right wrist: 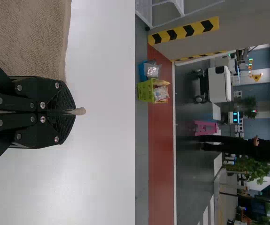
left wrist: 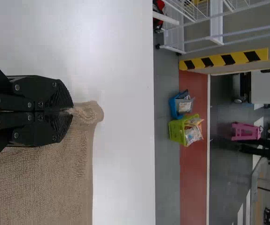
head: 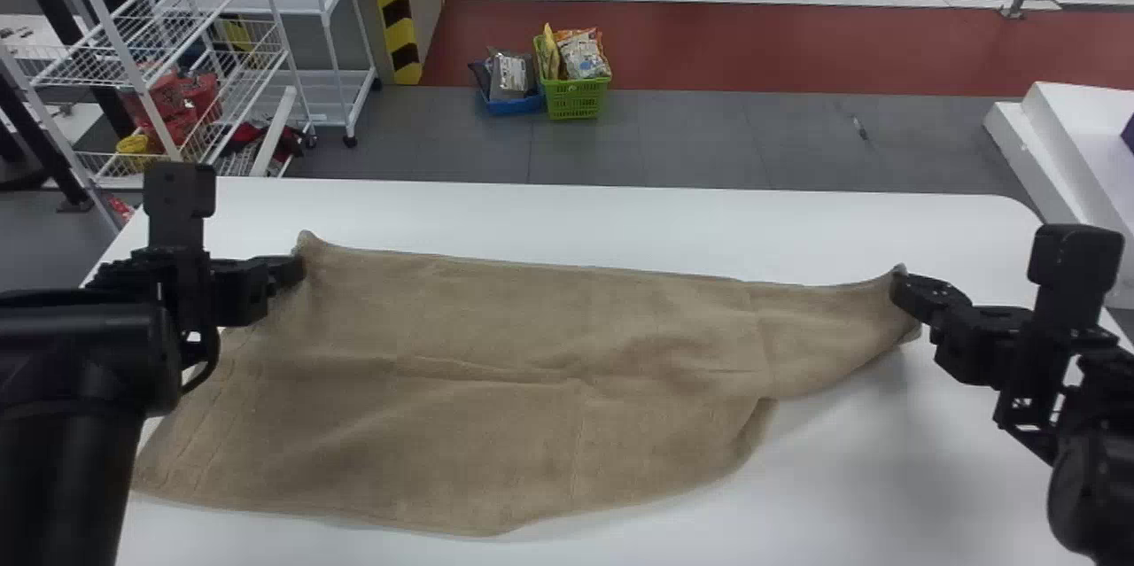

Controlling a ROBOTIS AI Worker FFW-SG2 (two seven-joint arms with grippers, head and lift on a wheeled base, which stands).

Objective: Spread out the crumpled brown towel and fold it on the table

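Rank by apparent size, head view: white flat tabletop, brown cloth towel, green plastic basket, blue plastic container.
1. White tabletop, overall outline
2. Brown towel
3. Green basket
4. Blue container, partly hidden under its contents

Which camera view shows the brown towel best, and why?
The head view, showing the brown towel nearly whole. The left wrist view shows a corner in the left gripper; the right wrist view, a tip in the right gripper.

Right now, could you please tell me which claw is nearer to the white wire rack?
The left claw, gripping the towel at the end towards the rack; the right claw grips the opposite end, farther away to the right.
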